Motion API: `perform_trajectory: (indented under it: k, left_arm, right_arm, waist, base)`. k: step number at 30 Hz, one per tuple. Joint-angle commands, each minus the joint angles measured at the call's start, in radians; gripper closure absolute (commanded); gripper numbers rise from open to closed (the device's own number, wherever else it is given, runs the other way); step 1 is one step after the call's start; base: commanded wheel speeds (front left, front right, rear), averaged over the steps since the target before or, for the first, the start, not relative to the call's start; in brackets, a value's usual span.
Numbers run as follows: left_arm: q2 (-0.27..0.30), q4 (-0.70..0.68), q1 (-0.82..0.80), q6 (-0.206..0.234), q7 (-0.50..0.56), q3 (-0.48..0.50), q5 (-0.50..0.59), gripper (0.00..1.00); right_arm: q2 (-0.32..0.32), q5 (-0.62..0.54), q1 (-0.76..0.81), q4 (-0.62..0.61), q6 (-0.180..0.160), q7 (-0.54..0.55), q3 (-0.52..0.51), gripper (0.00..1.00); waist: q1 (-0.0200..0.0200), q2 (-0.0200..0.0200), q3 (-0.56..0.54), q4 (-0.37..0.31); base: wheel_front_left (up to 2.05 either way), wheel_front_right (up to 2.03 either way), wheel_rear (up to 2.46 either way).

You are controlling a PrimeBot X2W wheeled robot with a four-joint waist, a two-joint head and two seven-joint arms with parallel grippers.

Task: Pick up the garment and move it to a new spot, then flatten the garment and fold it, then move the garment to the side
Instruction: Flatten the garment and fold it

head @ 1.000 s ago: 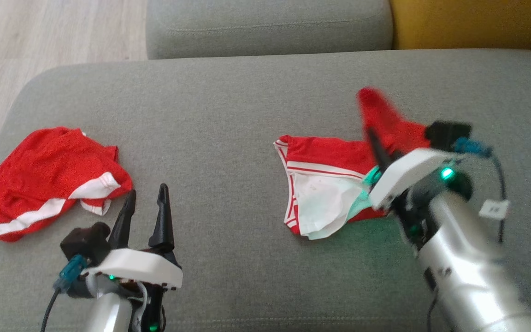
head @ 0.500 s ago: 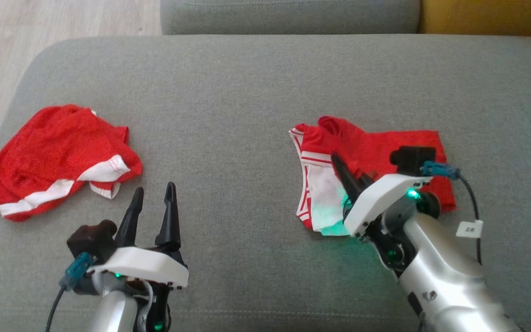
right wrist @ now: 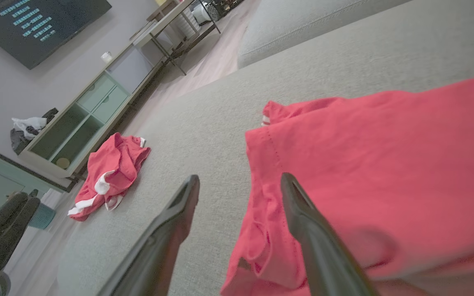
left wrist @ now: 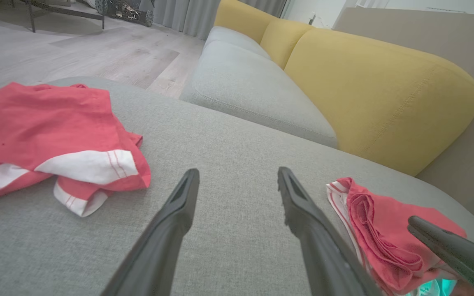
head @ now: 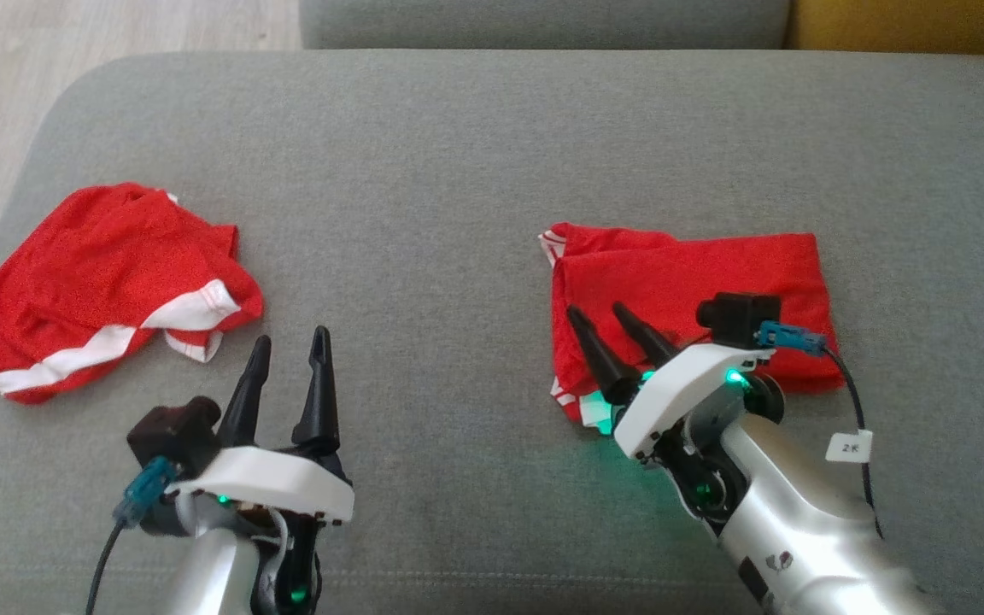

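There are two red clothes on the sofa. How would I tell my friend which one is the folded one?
Start at the big grey sofa seat. On its right side, by the right gripper, lies the folded red garment. It is a flat, nearly all-red rectangle; the other garment, far left, is a rumpled heap with wide white stripes.

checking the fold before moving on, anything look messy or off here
The folded garment is untidy: striped trim pokes out at its upper-left corner and pale lining at the lower-left edge, by the right gripper. The other garment lies crumpled.
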Motion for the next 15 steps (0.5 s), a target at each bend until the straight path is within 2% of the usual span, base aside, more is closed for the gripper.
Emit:
perform_trajectory:
  k: [1, 6, 15]
  left_arm:
    - [0.007, -0.029, -0.038, 0.009, -0.012, 0.032, -0.003, 0.00]
    - [0.007, -0.033, -0.034, 0.008, -0.012, 0.038, -0.001, 0.00]
    - [0.007, -0.055, -0.025, 0.003, -0.012, 0.044, 0.007, 0.00]
  right_arm:
    - [0.012, -0.003, -0.036, -0.018, -0.001, -0.027, 0.001, 0.00]
    - [-0.013, -0.109, -0.078, 0.020, -0.001, -0.082, -0.040, 0.00]
    - [-0.204, -0.367, -0.062, -0.001, -0.001, -0.204, -0.141, 0.00]
  waist:
    - [0.0000, 0.0000, -0.006, -0.011]
    - [0.0000, 0.0000, -0.021, -0.046]
    - [0.0000, 0.0000, -0.046, -0.101]
  base:
    - [0.00, 0.00, 0.00]
    - [0.00, 0.00, 0.00]
    - [0.00, 0.00, 0.00]
